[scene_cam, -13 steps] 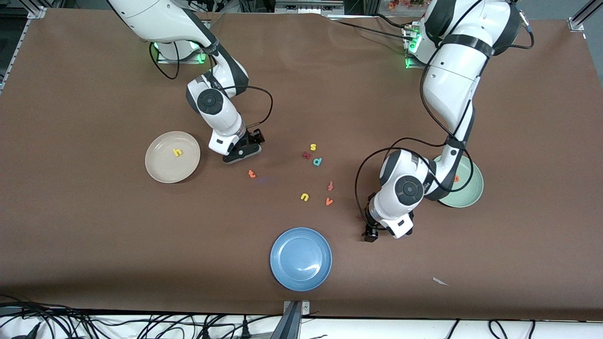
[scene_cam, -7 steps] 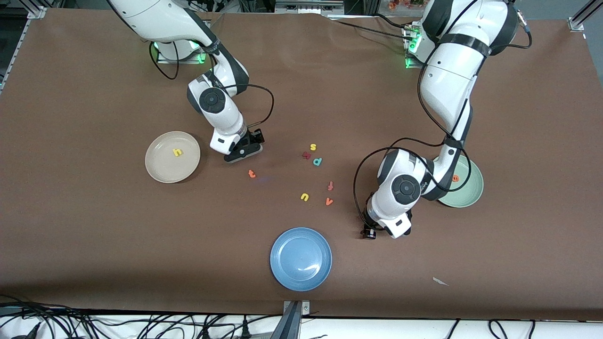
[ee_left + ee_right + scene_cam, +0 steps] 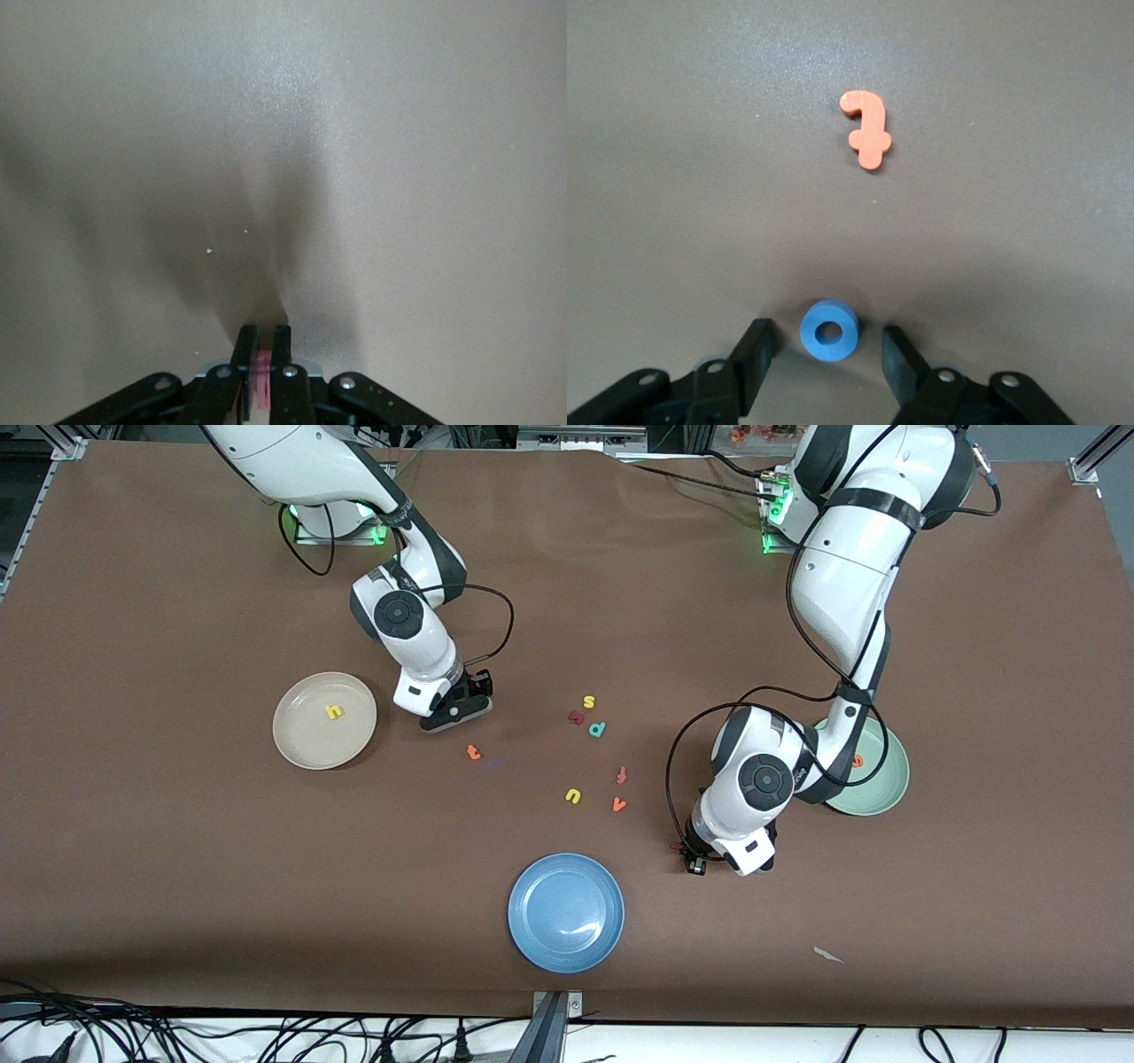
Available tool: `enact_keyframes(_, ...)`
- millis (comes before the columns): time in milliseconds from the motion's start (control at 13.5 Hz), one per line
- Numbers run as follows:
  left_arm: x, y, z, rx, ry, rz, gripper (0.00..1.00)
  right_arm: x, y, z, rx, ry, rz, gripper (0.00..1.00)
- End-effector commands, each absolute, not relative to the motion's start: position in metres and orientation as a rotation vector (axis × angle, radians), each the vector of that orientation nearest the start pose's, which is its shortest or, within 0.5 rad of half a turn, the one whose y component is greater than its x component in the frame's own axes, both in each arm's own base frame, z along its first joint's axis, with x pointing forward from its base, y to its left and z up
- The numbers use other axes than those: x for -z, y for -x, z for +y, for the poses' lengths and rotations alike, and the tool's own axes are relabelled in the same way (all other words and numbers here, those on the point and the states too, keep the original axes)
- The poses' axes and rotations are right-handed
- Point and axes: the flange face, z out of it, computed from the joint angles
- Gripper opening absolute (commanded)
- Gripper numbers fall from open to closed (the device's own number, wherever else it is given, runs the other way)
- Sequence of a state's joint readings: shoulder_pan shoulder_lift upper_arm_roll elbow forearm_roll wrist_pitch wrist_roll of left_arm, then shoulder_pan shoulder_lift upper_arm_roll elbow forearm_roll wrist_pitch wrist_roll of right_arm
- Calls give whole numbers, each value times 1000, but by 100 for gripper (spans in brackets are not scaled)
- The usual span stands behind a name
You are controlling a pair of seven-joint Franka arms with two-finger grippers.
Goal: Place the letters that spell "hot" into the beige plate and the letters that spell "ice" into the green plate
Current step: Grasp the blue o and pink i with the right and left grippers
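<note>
My left claw [image 3: 694, 863] is down at the table [image 3: 177, 868], pinching the maroon i [image 3: 262, 379], near the blue plate [image 3: 566, 911]; bare table around it. The green plate [image 3: 886, 790] with the orange e [image 3: 857, 761] sits just past my bent elbow. My right claw [image 3: 824, 354] is spread around the blue o [image 3: 830, 330], the orange t [image 3: 474, 752] just ahead, the beige plate [image 3: 301, 748] with the h [image 3: 333, 711] beside it.

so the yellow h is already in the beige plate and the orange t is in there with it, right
Not quite. The yellow h is in the beige plate, but the orange t lies on the table, outside the plate, toward the left arm's end from it. The front view shows it.
</note>
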State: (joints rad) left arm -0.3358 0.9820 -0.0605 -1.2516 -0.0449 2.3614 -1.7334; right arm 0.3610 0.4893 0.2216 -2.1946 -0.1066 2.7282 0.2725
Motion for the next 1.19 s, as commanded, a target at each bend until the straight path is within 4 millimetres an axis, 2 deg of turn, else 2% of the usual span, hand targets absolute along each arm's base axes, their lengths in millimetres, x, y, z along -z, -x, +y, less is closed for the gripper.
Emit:
enact_keyframes(0,-179,-714,-278,7,2572,-2049,0,-163,-463,317,54,3020,-592,45)
enact_keyframes(149,-196,-714,-270,-14,2597,-1982,0,-163,-463,317,54,3020,-592,35)
enact_keyframes(297,-229,-715,-247,-105,2640,-1836,0,-165,-463,317,58,3019,-604,20)
enact_keyframes(446,-261,-719,-221,-233,2722,-1758,0,-170,-472,307,78,3034,-603,11)
enact_keyframes(595,-291,-716,-189,-345,2791,-1594,0,-184,-475,300,52,3055,-617,10)
enact_keyframes(669,-305,-711,-176,-388,2826,-1484,0,-197,-481,289,38,3067,-640,10)
enact_keyframes(892,-327,-691,-115,-498,2923,-1178,0,-245,-505,225,-38,3104,-728,10)
enact_keyframes(1041,-321,-672,-72,-547,2970,-1016,0,-273,-516,175,-71,3097,-820,10)
enact_keyframes(1115,-312,-663,-50,-578,2989,-935,0,-279,-519,150,-89,3091,-851,11)
